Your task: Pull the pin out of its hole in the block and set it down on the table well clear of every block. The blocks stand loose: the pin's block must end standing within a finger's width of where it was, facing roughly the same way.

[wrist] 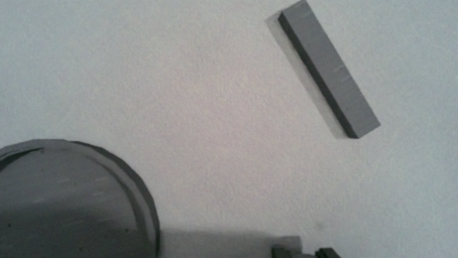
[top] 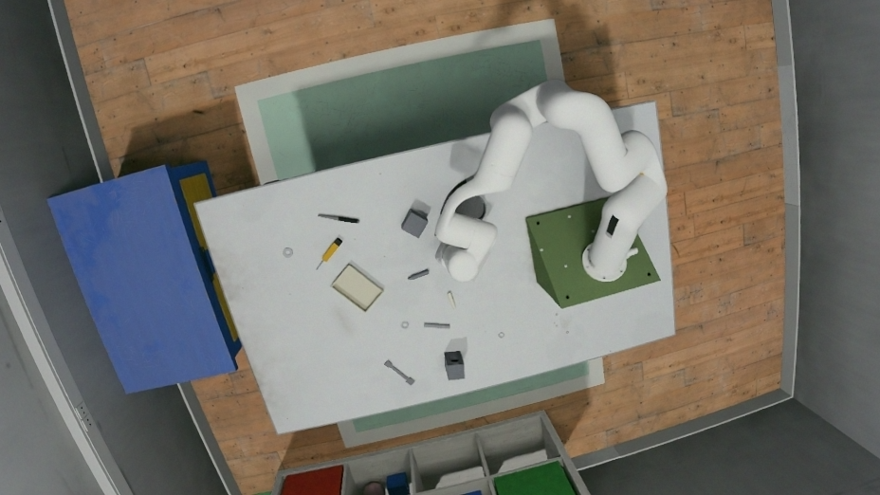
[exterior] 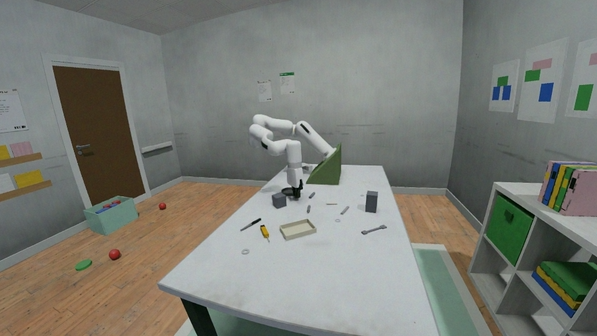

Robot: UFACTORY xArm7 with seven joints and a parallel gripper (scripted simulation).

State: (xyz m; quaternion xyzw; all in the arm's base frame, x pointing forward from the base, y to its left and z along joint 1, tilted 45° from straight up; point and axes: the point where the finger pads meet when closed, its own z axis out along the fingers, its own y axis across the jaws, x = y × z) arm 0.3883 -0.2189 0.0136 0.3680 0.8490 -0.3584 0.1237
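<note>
My gripper (exterior: 296, 194) (wrist: 302, 252) hangs low over the table, just right of the small grey block (top: 414, 222) (exterior: 278, 199) and at the edge of a dark round disc (exterior: 287, 192) (wrist: 69, 198). It is shut on the pin, a small grey piece (wrist: 287, 245) that only just shows between the fingertips at the bottom edge of the wrist view. In the overhead view the arm hides the fingers. A second, taller grey block (top: 453, 364) (exterior: 370, 201) with a dark hole in its top stands far off near the table's front edge.
A loose grey bar (top: 418, 273) (exterior: 311, 194) (wrist: 329, 69) lies on the table close to the gripper. A cream tray (top: 357, 286) (exterior: 297, 229), a yellow screwdriver (top: 332, 247), a black tool (top: 338, 217), a wrench (top: 399, 372), a cream peg (top: 450, 299) and washers lie scattered. The green wedge base (top: 562, 246) stands to the right.
</note>
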